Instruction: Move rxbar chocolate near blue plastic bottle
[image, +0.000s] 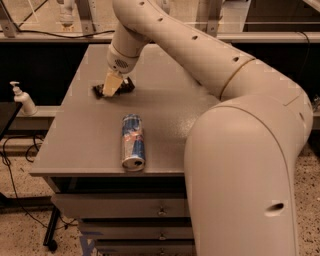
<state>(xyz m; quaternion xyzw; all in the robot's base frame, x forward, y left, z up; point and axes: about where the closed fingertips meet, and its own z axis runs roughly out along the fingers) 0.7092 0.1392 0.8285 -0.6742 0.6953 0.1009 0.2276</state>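
Your gripper (112, 83) sits low over the back left part of the table, at the end of the cream arm (200, 55) that reaches in from the right of the view. It is pressed down right on top of the rxbar chocolate (127, 85), a small flat bar in a black wrapper. You cannot tell from this view whether the gripper is clamped on the bar or only resting against it, because the pale wedge of the gripper covers the bar's middle.

The bar lies flat on the tabletop, and you can see its dark ends poking out to the left and right of the gripper. It is near the table's left edge, towards the back.

Nearer to you, a blue and silver drink can (132, 142) lies on its side, well apart from the bar. Its open end points at the front edge of the table.

Both rest on a grey rectangular table (75, 150) with metal drawers (125, 207) under its front edge.

Off the table to the left, a white pump dispenser bottle (22, 100) stands on a lower ledge. Dark cables (15, 165) hang down below it towards the speckled floor (22, 240).
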